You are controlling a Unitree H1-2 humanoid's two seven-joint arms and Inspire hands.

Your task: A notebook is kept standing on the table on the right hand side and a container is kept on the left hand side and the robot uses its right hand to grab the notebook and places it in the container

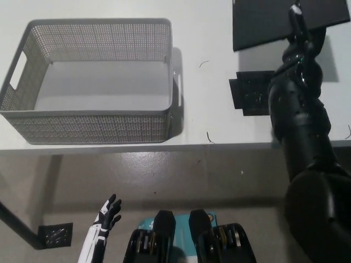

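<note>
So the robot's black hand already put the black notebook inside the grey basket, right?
Not yet. The head view shows the right hand holding the notebook up on the right, far from the basket, which has nothing in it. The left hand rests low.

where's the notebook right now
In the head view the black notebook is at the top right, held by the right hand, above a dark patch on the table, well right of the grey basket.
</note>
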